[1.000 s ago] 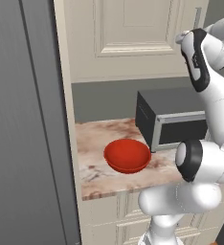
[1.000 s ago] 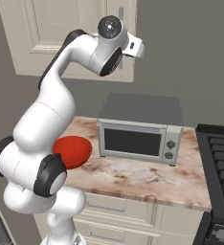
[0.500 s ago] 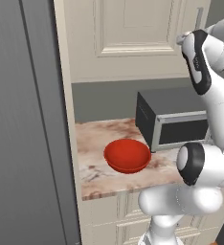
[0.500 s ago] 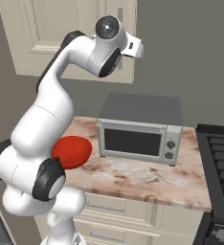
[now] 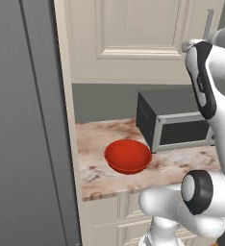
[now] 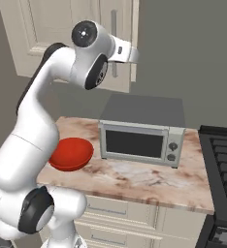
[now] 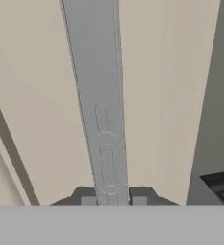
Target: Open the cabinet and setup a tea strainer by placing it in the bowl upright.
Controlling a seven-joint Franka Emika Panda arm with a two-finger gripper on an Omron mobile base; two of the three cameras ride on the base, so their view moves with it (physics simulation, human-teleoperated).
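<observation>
Hand view puts our gripper (image 7: 113,201) clamped on the cabinet's (image 5: 133,43) grey bar handle (image 7: 100,105), fingers tighter than a second ago. We think the door is barely ajar. Red bowl (image 5: 128,155) sits unmoved near the counter's (image 6: 149,181) front edge, beside the microwave (image 6: 139,143).

The arm (image 6: 33,140) is glossy white, built of thick rounded links with smooth bulging shells. Black bands ring the joints, and round dark caps with grey centres sit on elbow and shoulder. A black stripe runs down the upper link. The tool (image 7: 114,197) has small dark grey tips.
</observation>
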